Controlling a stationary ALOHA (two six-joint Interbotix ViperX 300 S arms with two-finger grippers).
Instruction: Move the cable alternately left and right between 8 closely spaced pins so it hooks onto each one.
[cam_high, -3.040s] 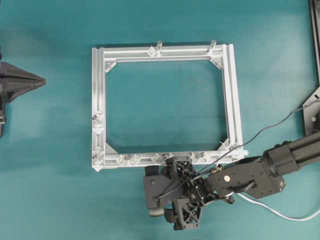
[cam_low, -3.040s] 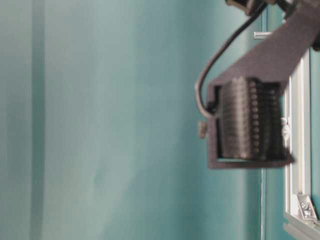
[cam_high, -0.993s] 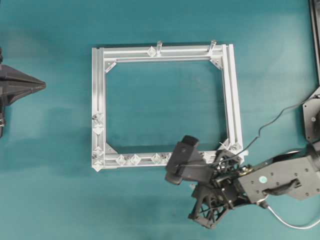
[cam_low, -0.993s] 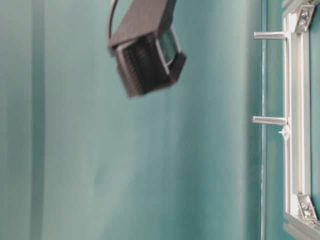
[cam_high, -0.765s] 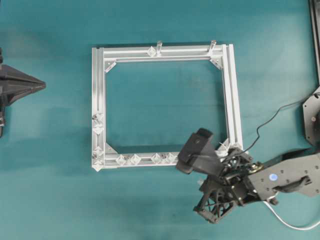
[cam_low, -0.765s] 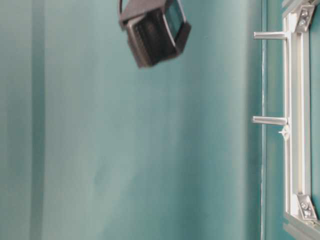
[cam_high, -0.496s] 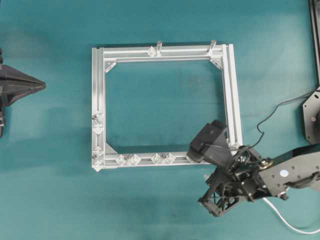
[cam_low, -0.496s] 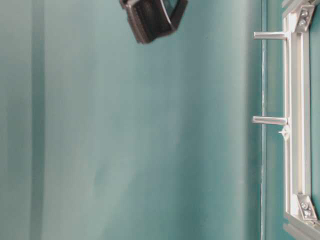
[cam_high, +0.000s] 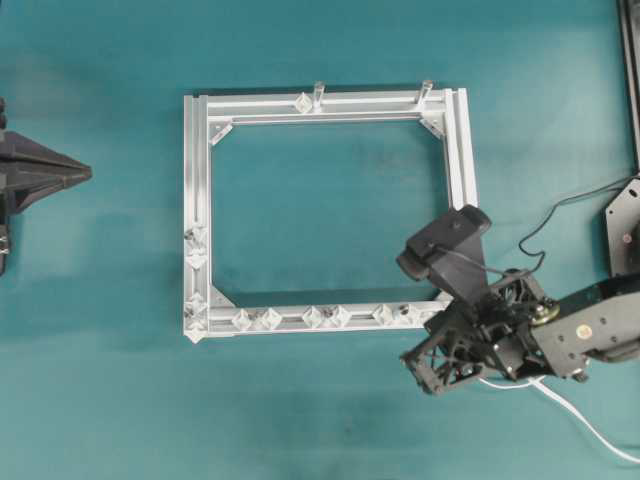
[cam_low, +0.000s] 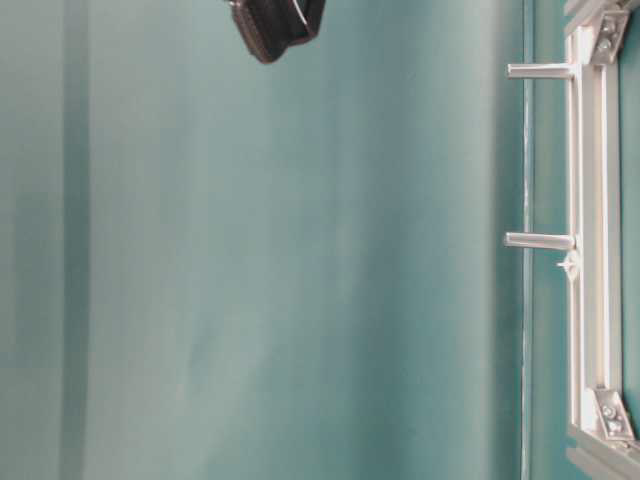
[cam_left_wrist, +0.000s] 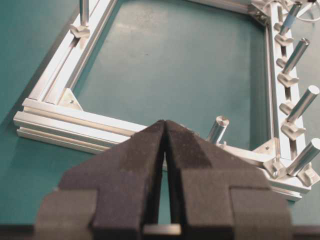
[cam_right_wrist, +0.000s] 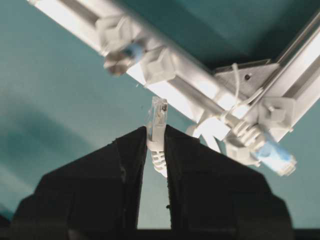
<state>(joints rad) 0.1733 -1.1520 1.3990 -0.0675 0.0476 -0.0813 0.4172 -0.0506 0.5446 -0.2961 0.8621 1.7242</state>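
Observation:
The aluminium frame (cam_high: 197, 180) lies flat, and small diamond pins (cam_high: 315, 317) stud its near rail and left rail. My right gripper (cam_high: 432, 358) hovers just outside the frame's near right corner. In the right wrist view this gripper (cam_right_wrist: 155, 131) is shut on the cable's small clear plug (cam_right_wrist: 158, 116), which sticks out past the fingertips toward a pin (cam_right_wrist: 159, 65) on the rail. The white cable (cam_high: 575, 410) trails off to the lower right. My left gripper (cam_high: 45, 175) rests far left of the frame, its jaws shut and empty (cam_left_wrist: 163, 122).
Two taller grey posts (cam_high: 318, 92) (cam_high: 426, 90) stand on the far rail, also visible as posts (cam_low: 540, 240) in the table-level view. A black wire (cam_high: 560, 205) loops to the right arm. The right arm's base (cam_high: 625, 230) sits at the right edge.
My right gripper, still holding the plug, has swung right along the near rail to the frame's near right corner. The left gripper has not moved.

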